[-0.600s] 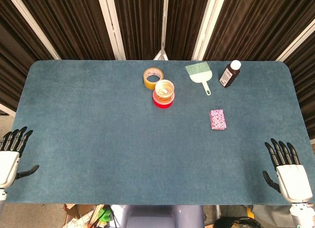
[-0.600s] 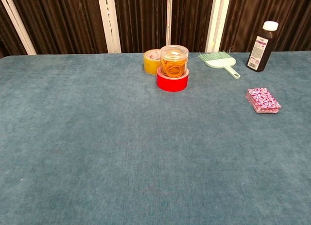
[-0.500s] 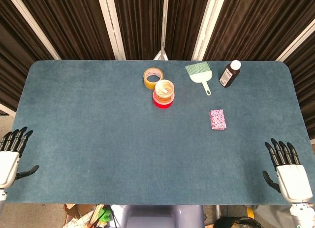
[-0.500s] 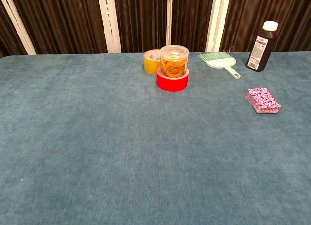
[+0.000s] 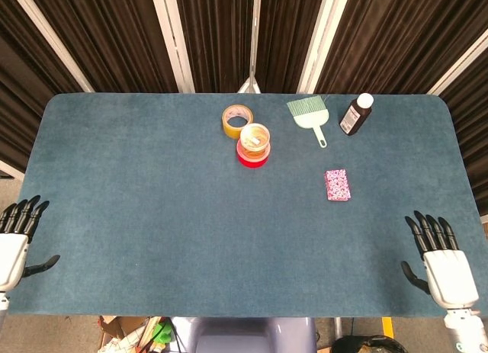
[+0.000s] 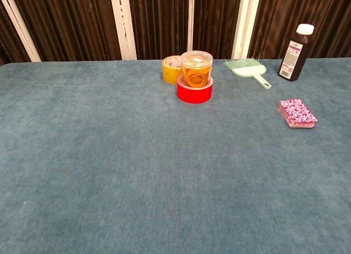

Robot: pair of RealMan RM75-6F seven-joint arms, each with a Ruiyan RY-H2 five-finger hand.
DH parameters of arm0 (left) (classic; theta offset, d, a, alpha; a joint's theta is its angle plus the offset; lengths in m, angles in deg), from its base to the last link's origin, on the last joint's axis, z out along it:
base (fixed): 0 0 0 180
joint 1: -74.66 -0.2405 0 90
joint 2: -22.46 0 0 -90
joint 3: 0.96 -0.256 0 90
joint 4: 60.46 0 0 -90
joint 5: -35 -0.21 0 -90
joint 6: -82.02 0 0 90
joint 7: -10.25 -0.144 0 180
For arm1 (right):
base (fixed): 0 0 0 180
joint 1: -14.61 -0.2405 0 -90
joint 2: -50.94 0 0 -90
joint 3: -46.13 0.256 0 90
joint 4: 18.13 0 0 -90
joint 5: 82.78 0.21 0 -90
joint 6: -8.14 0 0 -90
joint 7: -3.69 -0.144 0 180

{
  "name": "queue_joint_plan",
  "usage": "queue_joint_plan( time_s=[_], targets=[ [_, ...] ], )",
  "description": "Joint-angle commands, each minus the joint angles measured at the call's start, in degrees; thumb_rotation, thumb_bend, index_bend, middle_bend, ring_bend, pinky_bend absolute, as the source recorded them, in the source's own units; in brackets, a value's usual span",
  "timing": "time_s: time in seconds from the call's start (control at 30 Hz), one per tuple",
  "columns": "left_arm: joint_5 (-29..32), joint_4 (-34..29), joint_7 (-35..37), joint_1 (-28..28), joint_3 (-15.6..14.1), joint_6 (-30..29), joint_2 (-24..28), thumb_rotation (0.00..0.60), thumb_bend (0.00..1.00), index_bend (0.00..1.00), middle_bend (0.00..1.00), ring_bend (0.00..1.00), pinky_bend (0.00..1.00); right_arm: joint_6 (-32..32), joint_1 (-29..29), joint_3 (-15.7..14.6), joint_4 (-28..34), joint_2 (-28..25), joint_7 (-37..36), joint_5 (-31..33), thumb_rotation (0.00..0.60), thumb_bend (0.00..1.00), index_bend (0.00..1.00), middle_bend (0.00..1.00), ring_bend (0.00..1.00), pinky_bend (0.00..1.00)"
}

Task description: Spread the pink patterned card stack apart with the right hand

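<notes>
The pink patterned card stack point(image 5: 337, 184) lies flat and squared on the blue table, right of centre; the chest view shows the card stack point(image 6: 296, 112) at its right side. My right hand point(image 5: 441, 267) hovers at the table's near right corner, fingers straight and apart, holding nothing, well short of the cards. My left hand point(image 5: 15, 242) sits at the near left edge, fingers spread and empty. Neither hand appears in the chest view.
A clear jar of rubber bands point(image 5: 254, 139) stands on a red tape roll point(image 6: 194, 91), with a yellow tape roll point(image 5: 237, 120) behind. A green brush point(image 5: 309, 115) and a dark bottle point(image 5: 355, 113) lie at the back right. Blue cloth point(image 5: 152, 200) covers the table.
My right hand has shifted slightly left and forward over the near right corner. The left hand and the cards have not moved.
</notes>
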Motion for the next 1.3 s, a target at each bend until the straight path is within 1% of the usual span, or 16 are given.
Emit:
queue_joint_plan(
  time_s=[0.03,0.07,0.17,0.27,0.33,0.4,0.57,0.67,0.73,0.93,1.03,1.3],
  targets=[
    [-0.1,-0.1,0.5,0.0,0.0,-0.1,0.2,0.6,0.0,0.0,0.0,0.0,0.04,-5.2,-3.4,1.7,3.9,-1.9,1.9,2.3,0.6,0.35,0.0,0.0,0.0,0.0],
    [-0.1,-0.2,0.7,0.0,0.0,0.0,0.3,0.6,0.0,0.0,0.0,0.0,0.04,-8.0,-5.0,2.6,5.7,-2.5,3.6,4.0,0.6,0.35,0.0,0.0,0.0,0.0],
    [-0.1,-0.4,1.1,0.2,0.1,0.2,0.4,0.6,0.0,0.0,0.0,0.0,0.04,-13.0,-8.1,4.4,8.7,-3.1,6.7,7.9,0.6,0.28,0.0,0.0,0.0,0.0],
    [0.3,-0.4,1.3,0.3,0.0,0.7,0.5,0.6,0.0,0.0,0.0,0.0,0.04,-19.6,-12.7,7.2,10.7,-2.4,10.8,13.7,0.6,0.23,0.0,0.0,0.0,0.0],
    [0.7,-0.5,1.9,0.4,0.2,1.1,0.7,0.6,0.0,0.0,0.0,0.0,0.04,-24.0,-16.1,9.1,10.9,-1.2,14.4,19.1,0.6,0.2,0.0,0.0,0.0,0.0],
    [1.0,-0.7,2.4,0.5,0.3,1.3,0.9,0.6,0.0,0.0,0.0,0.0,0.04,-26.7,-18.8,10.3,10.6,0.1,17.9,23.4,0.6,0.17,0.0,0.0,0.0,0.0],
    [1.3,-0.8,3.2,0.6,0.2,1.8,1.3,0.6,0.0,0.0,0.0,0.0,0.04,-30.3,-24.3,12.6,8.2,3.9,23.9,32.8,0.6,0.16,0.0,0.0,0.0,0.0],
    [1.4,-1.0,3.8,0.7,0.2,2.2,1.5,0.6,0.0,0.0,0.0,0.0,0.04,-33.2,-28.5,14.0,5.2,6.3,27.0,40.2,0.6,0.16,0.0,0.0,0.0,0.0],
    [1.5,-1.0,4.1,0.8,0.2,2.4,1.7,0.6,0.0,0.0,0.0,0.0,0.04,-34.2,-30.6,14.3,3.8,7.2,28.9,44.0,0.6,0.16,0.0,0.0,0.0,0.0],
    [1.7,-1.2,4.7,1.0,0.1,3.1,2.0,0.6,0.0,0.0,0.0,0.0,0.04,-35.9,-35.1,13.7,0.2,9.5,32.8,51.6,0.6,0.16,0.0,0.0,0.0,0.0],
    [1.7,-1.4,4.9,1.2,0.1,3.5,2.1,0.6,0.0,0.0,0.0,0.0,0.04,-36.6,-37.9,13.4,-3.4,12.2,34.6,56.8,0.6,0.16,0.0,0.0,0.0,0.0],
    [2.3,-1.4,5.3,1.5,0.2,4.2,2.3,0.6,0.0,0.0,0.0,0.0,0.04,-37.4,-42.0,12.0,-8.7,15.3,36.6,64.2,0.6,0.16,0.0,0.0,0.0,0.0]
  ],
)
